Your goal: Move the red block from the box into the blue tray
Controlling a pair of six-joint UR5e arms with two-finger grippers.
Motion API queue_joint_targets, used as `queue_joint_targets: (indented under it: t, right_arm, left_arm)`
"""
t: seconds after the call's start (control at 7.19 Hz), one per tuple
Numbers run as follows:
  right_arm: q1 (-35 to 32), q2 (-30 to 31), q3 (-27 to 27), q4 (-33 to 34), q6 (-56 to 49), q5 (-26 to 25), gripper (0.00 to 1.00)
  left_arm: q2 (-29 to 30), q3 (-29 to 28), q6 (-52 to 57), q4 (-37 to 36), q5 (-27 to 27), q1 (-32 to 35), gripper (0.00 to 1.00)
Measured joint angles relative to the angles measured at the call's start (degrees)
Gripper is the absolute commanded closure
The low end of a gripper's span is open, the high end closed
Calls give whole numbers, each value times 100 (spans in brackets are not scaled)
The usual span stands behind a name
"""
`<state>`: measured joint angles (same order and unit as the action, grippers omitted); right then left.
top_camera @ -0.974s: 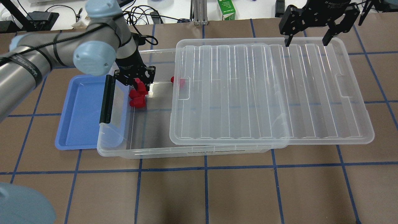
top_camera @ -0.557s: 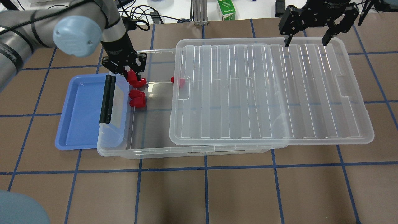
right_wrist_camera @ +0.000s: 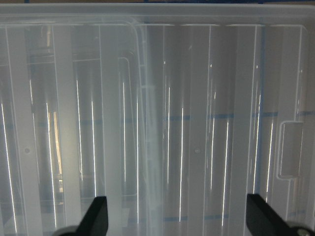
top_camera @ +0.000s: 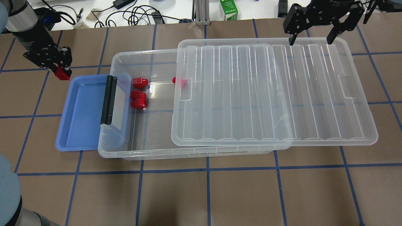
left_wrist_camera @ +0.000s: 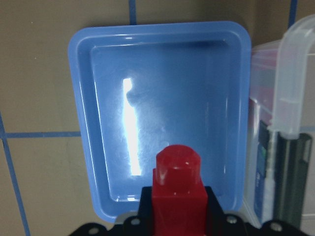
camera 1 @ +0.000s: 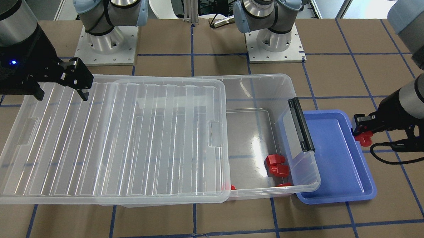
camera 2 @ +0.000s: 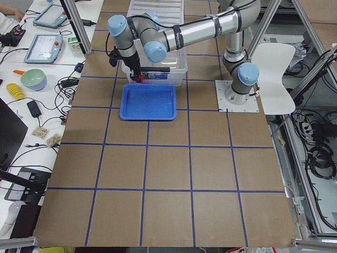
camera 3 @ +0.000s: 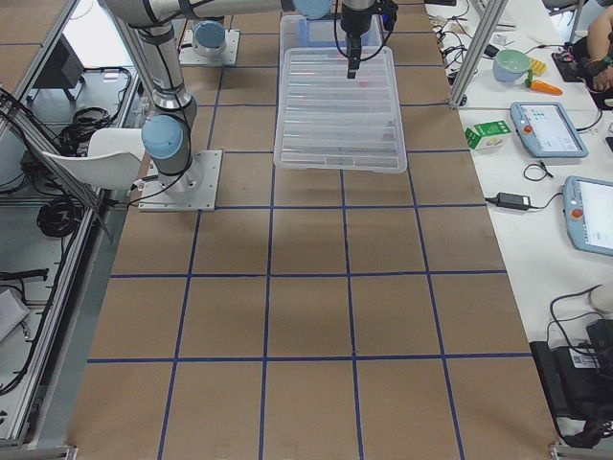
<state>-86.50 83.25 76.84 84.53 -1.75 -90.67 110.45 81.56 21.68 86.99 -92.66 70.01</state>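
Note:
My left gripper (top_camera: 61, 71) is shut on a red block (top_camera: 62, 74) and holds it in the air by the far left corner of the blue tray (top_camera: 78, 131). In the left wrist view the block (left_wrist_camera: 178, 189) sits between the jaws above the tray's (left_wrist_camera: 81, 123) near rim. The tray holds nothing. The clear box (top_camera: 150, 152) still holds several red blocks (top_camera: 139, 99) at its open left end. My right gripper (top_camera: 311, 39) is open and empty above the far right edge of the lid (top_camera: 270, 94).
The ribbed lid is slid to the right and covers most of the box. The box's left end with the black latch handle (top_camera: 108, 100) overlaps the tray's right side. A green carton (top_camera: 228, 9) and cables (top_camera: 138, 15) lie beyond the table's far edge.
My left gripper has lifted a red block out of the box's left end and carried it left to the tray's far left corner. The right arm has not moved.

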Motion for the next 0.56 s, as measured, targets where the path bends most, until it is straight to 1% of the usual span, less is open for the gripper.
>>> queue_joint_targets:
  t: [0.28,0.42,0.56]
  right_arm:
    - [328,45,-20,-68,-223,43,0]
    - [379,59,-20,-83,-249,53,0]
    - [394,62,-23,-84,-256,55,0]
  left_arm:
    - [190,810,52,-978,39,-71,100]
    - [309,1093,63,-1330,50,-73,100]
    - [423,1241,91,-1547,55,-74,100]
